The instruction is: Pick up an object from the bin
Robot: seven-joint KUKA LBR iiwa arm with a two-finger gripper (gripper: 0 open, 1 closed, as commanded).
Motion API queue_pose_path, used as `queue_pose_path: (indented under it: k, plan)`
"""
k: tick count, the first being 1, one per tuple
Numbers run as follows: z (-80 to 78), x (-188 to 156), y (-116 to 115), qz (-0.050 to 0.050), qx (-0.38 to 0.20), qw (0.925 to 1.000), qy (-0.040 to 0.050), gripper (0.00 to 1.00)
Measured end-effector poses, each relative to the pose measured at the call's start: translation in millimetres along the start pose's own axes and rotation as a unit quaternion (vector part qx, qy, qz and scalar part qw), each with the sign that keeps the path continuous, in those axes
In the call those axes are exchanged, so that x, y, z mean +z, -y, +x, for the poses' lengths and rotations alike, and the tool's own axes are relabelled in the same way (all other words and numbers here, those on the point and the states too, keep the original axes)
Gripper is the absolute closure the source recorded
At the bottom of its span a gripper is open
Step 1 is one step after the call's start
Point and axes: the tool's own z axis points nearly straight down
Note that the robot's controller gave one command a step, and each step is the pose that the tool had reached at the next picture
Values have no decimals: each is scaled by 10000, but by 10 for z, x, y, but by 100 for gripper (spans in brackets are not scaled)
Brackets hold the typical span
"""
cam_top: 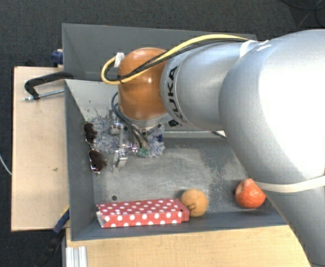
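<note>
We are looking down into the grey metal bin (191, 167), and the big silver arm (251, 93) is reaching in from the right. It is covering much of the bin's upper and right parts. An orange cover (140, 88) is sitting at its wrist, with a yellow cable (207, 38) looping over the top.

The gripper (123, 149) is hanging low in the bin's upper left part. We are seeing it right over a crumpled bluish-grey thing, with a pair of dark sunglasses (95, 160) lying to the left, near the wall. We cannot tell whether the claw is wide or narrow, since its metal parts are blurring together against the floor. We are seeing nothing that is clearly in its grasp, and we cannot tell whether it is touching either thing.

The other things are lying well apart from the gripper, along the bin's near wall. A long red box with white dots (143, 212) is lying flat there. A tan ball (194, 202) is resting against its right end, and a red-orange fruit (249, 194) is sitting farther right, near the arm's bulk.
</note>
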Motion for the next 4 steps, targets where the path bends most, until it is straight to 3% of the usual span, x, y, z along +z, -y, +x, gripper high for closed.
queue_pose_path:
  k: [1,2,3,4]
  plan:
    - [-76,-45,37,-18,-261,9996,84,100]
    - [-76,-45,37,-18,-261,9996,84,100]
    - [1,-572,70,21,-291,9996,-55,100]
    - [-22,-972,74,10,-283,9996,-7,100]
